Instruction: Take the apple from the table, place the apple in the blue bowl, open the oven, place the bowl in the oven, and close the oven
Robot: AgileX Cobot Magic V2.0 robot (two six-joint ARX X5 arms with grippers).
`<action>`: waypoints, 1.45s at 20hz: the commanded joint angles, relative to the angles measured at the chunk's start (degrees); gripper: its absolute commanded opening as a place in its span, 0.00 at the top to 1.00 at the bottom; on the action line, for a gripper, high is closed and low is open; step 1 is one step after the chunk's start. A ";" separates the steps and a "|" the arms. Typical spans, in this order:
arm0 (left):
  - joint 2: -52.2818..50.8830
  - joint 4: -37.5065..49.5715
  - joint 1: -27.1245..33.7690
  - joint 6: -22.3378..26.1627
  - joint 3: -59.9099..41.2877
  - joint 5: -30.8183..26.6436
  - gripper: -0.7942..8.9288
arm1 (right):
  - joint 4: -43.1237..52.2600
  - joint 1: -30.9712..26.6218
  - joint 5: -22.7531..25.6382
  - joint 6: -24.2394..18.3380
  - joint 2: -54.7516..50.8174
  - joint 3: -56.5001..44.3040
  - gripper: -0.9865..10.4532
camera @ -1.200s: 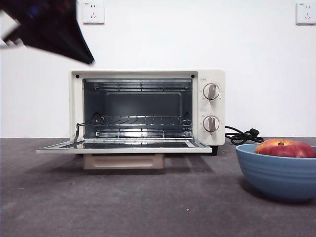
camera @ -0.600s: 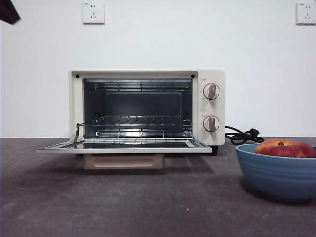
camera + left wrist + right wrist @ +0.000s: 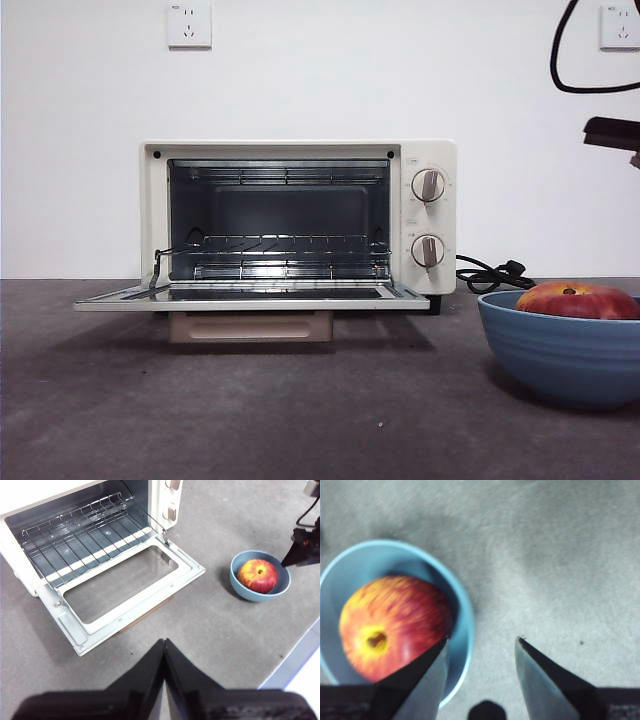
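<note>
Gone from the upper left of the front view is the dark arm tip seen half a second ago, and a new black piece with a looping cable now pokes in at the upper right edge, above the blue bowl [image 3: 560, 352]. Nothing on the table [image 3: 300, 420] has shifted: the oven [image 3: 298, 225] sits in the middle of the frame with its door dropped flat open, the wire rack bare inside, and its black cord [image 3: 490, 275] trailing off behind its right side. At the lower right of the front view the bowl rests on the table, well apart from the oven, with the apple [image 3: 578, 300] lying inside and its red top showing above the rim. From the right wrist view, the right gripper [image 3: 481, 647] hangs over the bowl's edge with its jaws spread apart; one jaw overlaps the apple and rim, the other is over bare table, and neither seems to touch anything. High up in the left wrist view, the left gripper [image 3: 164, 645] has its jaws pressed together, holding nothing, looking down on the open oven door and the bowl
</note>
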 commanded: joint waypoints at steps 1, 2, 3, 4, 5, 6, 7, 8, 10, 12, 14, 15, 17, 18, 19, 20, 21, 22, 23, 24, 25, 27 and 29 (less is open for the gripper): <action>-0.13 -0.39 -0.07 1.25 0.11 -0.17 0.92 | 0.11 -0.59 -0.24 0.83 1.77 -1.60 0.72; -0.13 -0.48 -0.07 1.29 0.11 -0.17 0.92 | 0.09 -0.66 -1.11 0.50 2.97 -1.90 0.72; -0.13 -0.50 -0.07 1.40 0.11 -0.15 0.92 | 0.24 -0.66 -1.73 0.37 3.74 -1.95 0.73; -0.15 -0.57 -0.07 1.46 0.11 -0.15 0.92 | 0.98 -0.63 -2.54 0.39 4.33 -1.95 0.77; -0.13 -0.57 -0.07 1.46 0.11 -0.15 0.92 | 1.86 -0.59 -2.54 0.44 4.37 -1.95 0.87; -0.13 -0.59 -0.07 1.46 0.11 -0.17 0.92 | 2.89 -0.59 -2.54 0.59 4.26 -1.95 0.92; -0.13 -0.57 -0.07 1.46 0.11 -0.17 0.92 | 3.15 -0.59 -2.54 1.14 4.24 -1.95 0.92; -0.13 -0.57 -0.07 1.49 0.11 -0.15 0.92 | 3.13 -0.59 -2.54 1.22 4.24 -1.95 0.92; -0.13 -0.55 -0.07 1.46 0.11 -0.17 0.92 | 3.63 -0.59 -3.56 1.51 4.24 -1.92 0.92; -0.04 -0.52 -0.07 1.46 0.11 -0.17 0.92 | 5.03 -0.59 -6.03 3.32 3.93 -1.31 0.92; 0.13 -0.55 -0.07 1.46 0.11 -0.15 0.92 | 6.32 -0.57 -8.44 6.14 3.45 1.05 0.92; 0.13 -0.52 -0.07 1.44 0.13 -0.15 0.92 | 6.40 -0.55 -9.75 6.91 3.48 2.93 0.92; 0.26 -0.24 -0.07 1.44 0.13 -0.13 0.92 | 5.66 -0.55 -10.51 7.54 3.91 7.13 0.92; 0.46 -0.09 -0.07 1.44 0.15 -0.13 0.92 | 4.92 -0.55 -10.60 8.02 4.44 9.25 0.92; 0.83 -0.09 -0.07 1.44 0.26 -0.13 0.92 | 4.57 -0.55 -10.62 8.02 5.27 11.26 0.92; 1.27 -0.07 -0.07 1.42 0.33 -0.15 0.92 | 4.46 -0.42 -10.64 8.37 6.51 13.38 0.92; 1.75 -0.09 -0.07 1.44 0.33 -0.15 0.92 | 4.44 0.28 -10.56 8.35 8.17 15.67 0.92; 2.23 -0.13 -0.07 1.44 0.33 -0.13 0.92 | 4.28 1.38 -10.29 8.35 10.29 18.21 0.92; 2.67 -0.13 -0.07 1.44 0.33 -0.15 0.92 | 4.00 2.62 -9.92 8.35 12.81 20.87 0.92; 3.15 -0.11 -0.07 1.44 0.33 -0.13 0.92 | 3.65 3.85 -9.57 8.35 15.58 23.61 0.92; 3.63 -0.13 -0.07 1.44 0.33 -0.15 0.92 | 3.45 4.96 -9.57 8.35 18.51 26.25 0.92; 4.28 -0.13 -0.07 1.44 0.33 -0.15 0.92 | 3.39 6.64 -9.68 8.90 23.71 30.62 0.92; 4.26 0.09 -0.07 1.44 0.33 -0.15 0.92 | 3.43 8.09 -9.64 9.68 27.78 34.27 0.92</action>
